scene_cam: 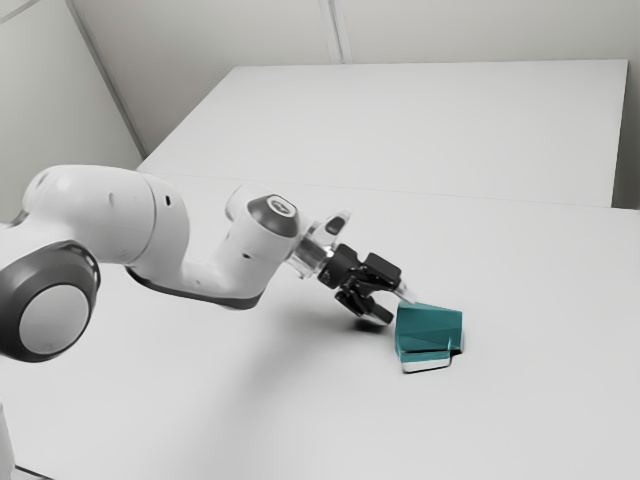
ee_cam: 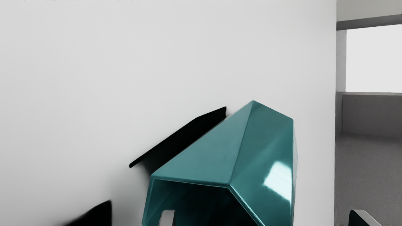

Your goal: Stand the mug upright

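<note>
Mug [ee_cam: 226, 163] on its side, mouth toward wide-open fingers [ee_cam: 167, 218]; probably stiff, slick; wall near rim [ee_cam: 190, 181] seems best hold.

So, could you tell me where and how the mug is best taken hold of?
I'd pinch the mug by its wall at the rim, coming from the mouth side, one jaw inside and one outside: it lies on its side, mouth facing the open jaws, and that wall looks thin.
</note>
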`<state>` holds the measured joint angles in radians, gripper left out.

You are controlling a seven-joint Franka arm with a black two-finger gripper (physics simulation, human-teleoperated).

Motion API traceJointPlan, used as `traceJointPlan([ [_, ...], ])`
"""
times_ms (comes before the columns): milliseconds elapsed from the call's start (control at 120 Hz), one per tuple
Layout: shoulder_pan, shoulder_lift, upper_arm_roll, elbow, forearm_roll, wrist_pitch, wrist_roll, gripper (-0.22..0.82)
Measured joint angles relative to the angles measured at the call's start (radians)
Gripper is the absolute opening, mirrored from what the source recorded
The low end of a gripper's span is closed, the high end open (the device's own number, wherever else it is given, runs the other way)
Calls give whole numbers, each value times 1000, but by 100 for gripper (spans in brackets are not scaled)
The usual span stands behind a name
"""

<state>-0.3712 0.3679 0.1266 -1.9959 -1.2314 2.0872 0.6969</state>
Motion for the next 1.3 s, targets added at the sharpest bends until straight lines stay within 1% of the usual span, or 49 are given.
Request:
traceJointPlan([
  [267, -8, 42, -22, 13, -47, -2, 47, 60],
  [383, -11, 62, -24, 40, -58, -2, 62, 60],
  [842, 5, 82, -24, 34, -114, -38, 102, 60],
  [933, 7, 83, -24, 34, -123, -46, 109, 57],
  [1008, 9, 81, -24, 36, -127, -51, 114, 53],
  [1300, 11, 76, -24, 45, -140, -63, 129, 28],
])
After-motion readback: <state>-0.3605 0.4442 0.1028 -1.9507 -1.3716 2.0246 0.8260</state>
